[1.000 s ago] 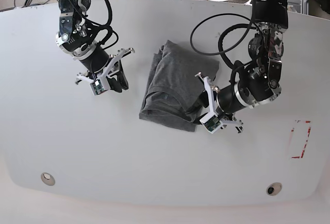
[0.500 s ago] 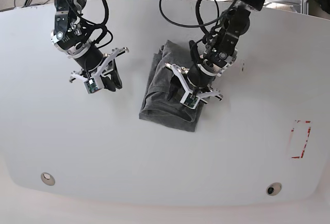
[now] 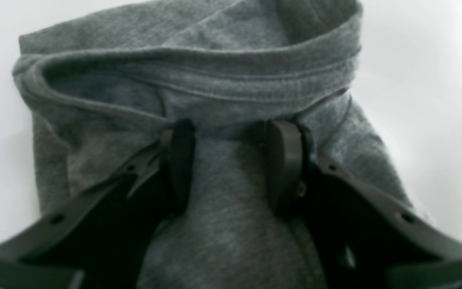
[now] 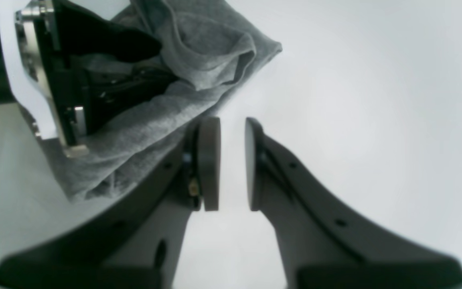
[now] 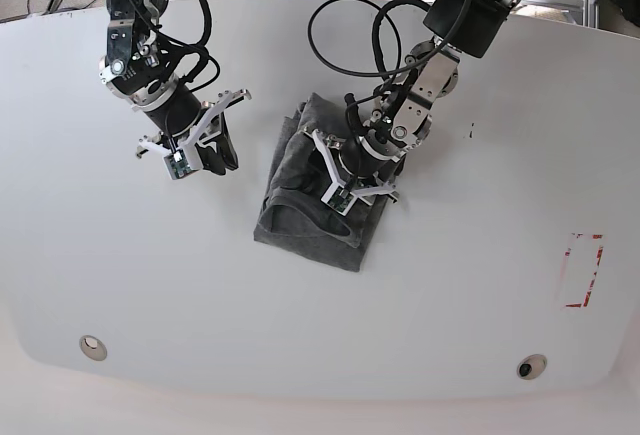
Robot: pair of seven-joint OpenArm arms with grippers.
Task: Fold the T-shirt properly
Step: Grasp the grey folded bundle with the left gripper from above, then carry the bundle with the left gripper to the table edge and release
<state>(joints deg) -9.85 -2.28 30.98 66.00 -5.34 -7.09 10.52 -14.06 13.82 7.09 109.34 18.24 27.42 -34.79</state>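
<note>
The dark grey T-shirt (image 5: 298, 205) lies as a folded bundle in the middle of the white table. My left gripper (image 5: 328, 173) rests on top of it from the right. In the left wrist view its jaws (image 3: 231, 160) stand part open, with both fingertips (image 3: 179, 160) pressed down on the T-shirt (image 3: 231, 76) just short of a rolled, stitched hem. My right gripper (image 5: 215, 158) hovers over bare table to the left of the shirt. A narrow gap shows in my right gripper (image 4: 232, 160), with nothing in it, and a corner of the T-shirt (image 4: 215, 52) lies beyond.
A red-marked rectangle (image 5: 582, 270) sits near the table's right edge. Two round fittings (image 5: 92, 345) (image 5: 530, 366) lie near the front edge. Looping black cables (image 5: 345, 25) hang off the left arm behind the shirt.
My left gripper swung from the shirt's right edge onto its top and opened wider. The shirt slid left and toward the front. The right arm shifted slightly.
</note>
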